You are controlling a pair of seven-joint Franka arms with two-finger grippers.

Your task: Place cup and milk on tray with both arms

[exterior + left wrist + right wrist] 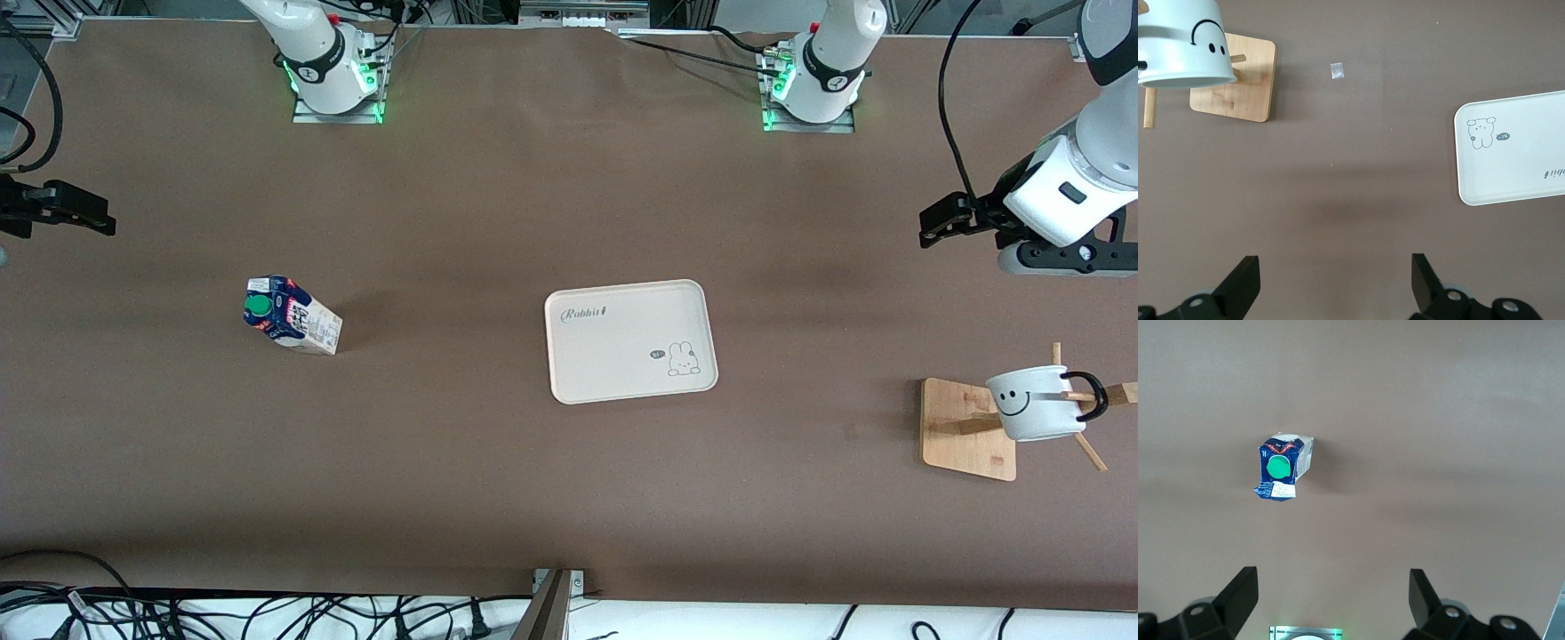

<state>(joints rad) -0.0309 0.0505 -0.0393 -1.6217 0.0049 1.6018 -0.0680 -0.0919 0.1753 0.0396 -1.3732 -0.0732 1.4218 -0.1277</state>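
**Both grippers hanging spread above the counter, cup and milk off the tray**

The tray (629, 341) is lying flat near the middle of the counter (533, 204) with nothing on it. The milk (292, 315) is standing upright on the counter toward the right arm's end, well apart from the tray, its green cap facing up. The cup (1036, 403) is hanging by its handle on a peg of the wooden rack (965, 429) toward the left arm's end, tipped on its side with the smiley face showing.

The left gripper (944, 220) is hovering over bare counter at the left arm's end, its fingers (1245, 280) spread wide and holding nothing. The right gripper (76, 212) is hovering over the counter's edge at the right arm's end, its fingers (1241, 595) likewise spread and empty.
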